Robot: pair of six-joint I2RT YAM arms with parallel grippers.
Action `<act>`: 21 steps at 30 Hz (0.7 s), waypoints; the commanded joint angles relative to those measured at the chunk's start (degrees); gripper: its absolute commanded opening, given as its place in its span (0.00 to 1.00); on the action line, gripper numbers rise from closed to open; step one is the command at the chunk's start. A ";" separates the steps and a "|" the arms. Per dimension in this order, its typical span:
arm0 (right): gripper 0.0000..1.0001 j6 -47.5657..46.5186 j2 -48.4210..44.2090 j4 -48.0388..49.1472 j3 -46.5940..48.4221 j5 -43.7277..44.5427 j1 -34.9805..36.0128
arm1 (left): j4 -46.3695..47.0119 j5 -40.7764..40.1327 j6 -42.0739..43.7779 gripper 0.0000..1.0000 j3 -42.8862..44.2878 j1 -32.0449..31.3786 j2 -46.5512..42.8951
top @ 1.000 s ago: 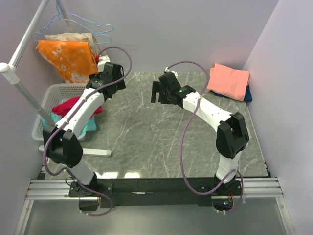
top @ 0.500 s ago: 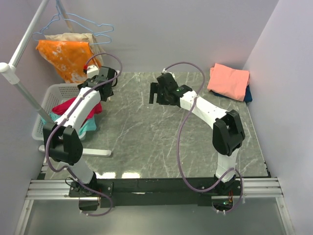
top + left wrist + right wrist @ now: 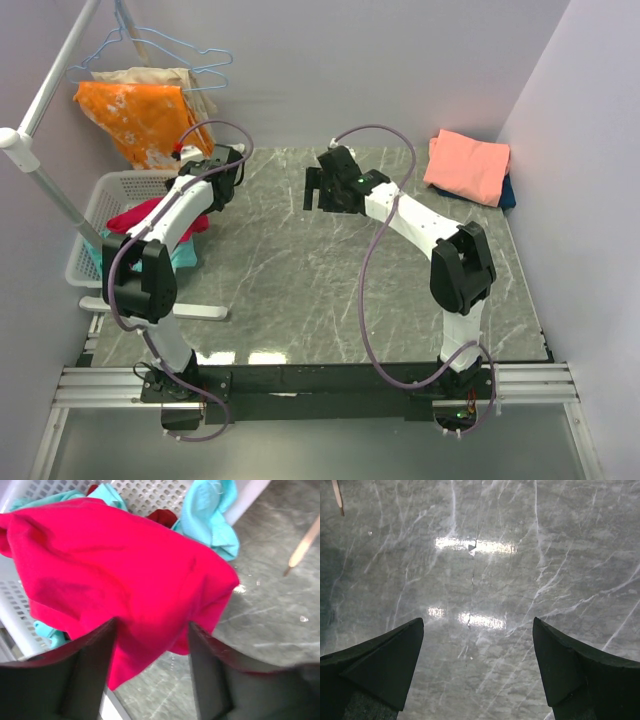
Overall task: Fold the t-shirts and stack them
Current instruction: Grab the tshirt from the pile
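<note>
At the basket (image 3: 108,186), left gripper (image 3: 152,625), parted, straddles crimson t-shirt (image 3: 110,565); its arm (image 3: 175,212) outstretched.

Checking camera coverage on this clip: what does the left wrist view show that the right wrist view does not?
Only left wrist: the crimson-red t-shirt draped over the white basket, teal cloth beside it, and the left pincer straddling a fold of the shirt. Only right wrist: the right pincer, open, with nothing between its fingers, and light glare. Both: the grey marble table.
</note>
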 commanded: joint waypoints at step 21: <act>0.94 -0.14 4.57 -3.58 9.17 1.80 0.11 | 0.52 -2.20 7.76 0.01 17.21 -3.51 -15.44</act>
